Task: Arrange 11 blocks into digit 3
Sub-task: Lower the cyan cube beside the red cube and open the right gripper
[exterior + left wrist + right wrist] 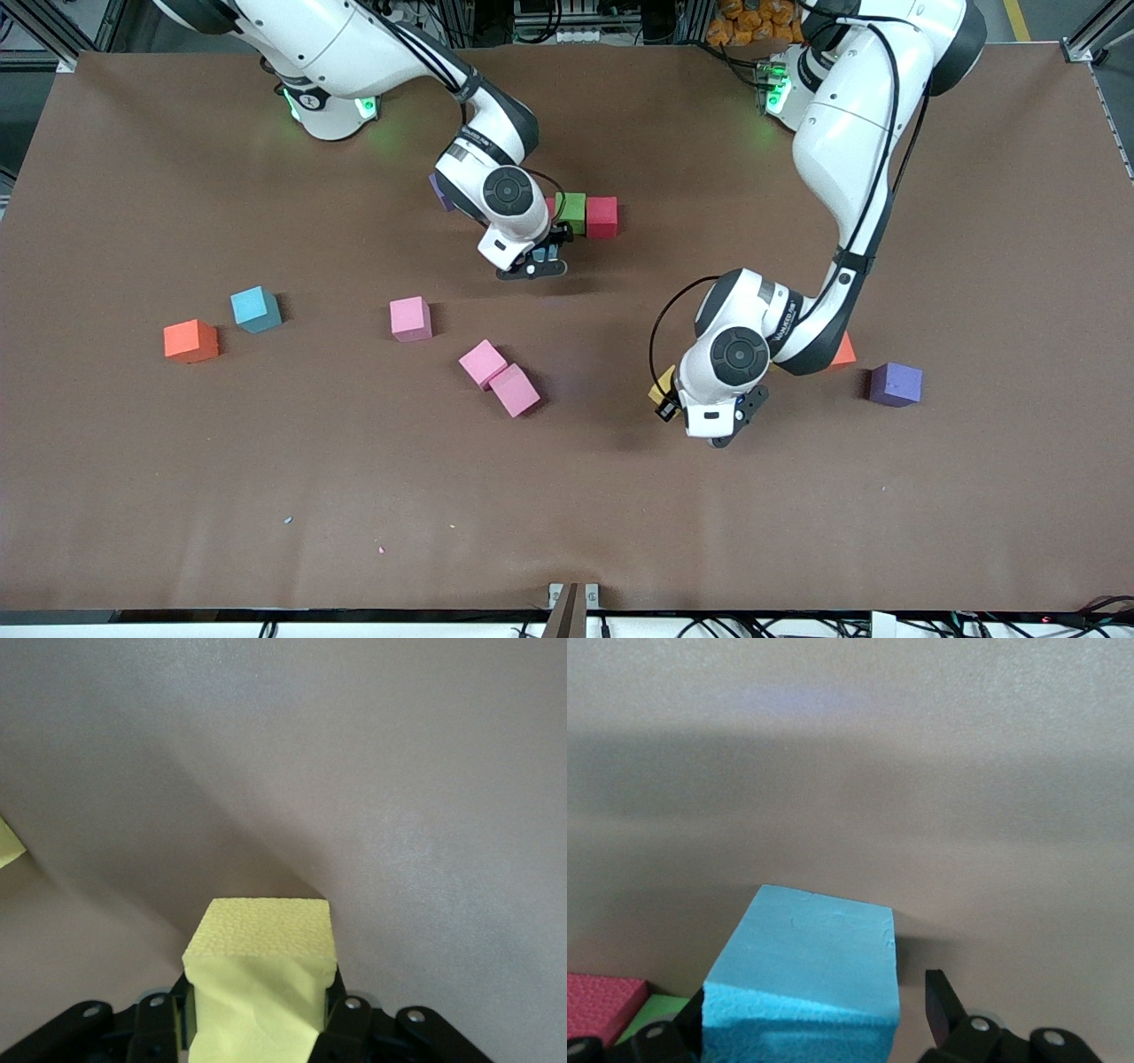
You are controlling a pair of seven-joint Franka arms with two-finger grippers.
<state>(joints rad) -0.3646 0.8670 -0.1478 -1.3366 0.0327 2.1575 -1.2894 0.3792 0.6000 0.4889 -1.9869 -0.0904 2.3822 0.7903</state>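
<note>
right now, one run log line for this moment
left gripper shut on yellow block | right gripper open around blue block, beside green block and red block

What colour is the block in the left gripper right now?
Yellow. The block shows best in the left wrist view, clamped in the left gripper.

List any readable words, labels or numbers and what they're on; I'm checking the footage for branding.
Small dark lettering on the left arm's white forearm: too small and blurred to read.
The blocks, among them the yellow block and the light blue block: no text.
The table: no text.
</note>
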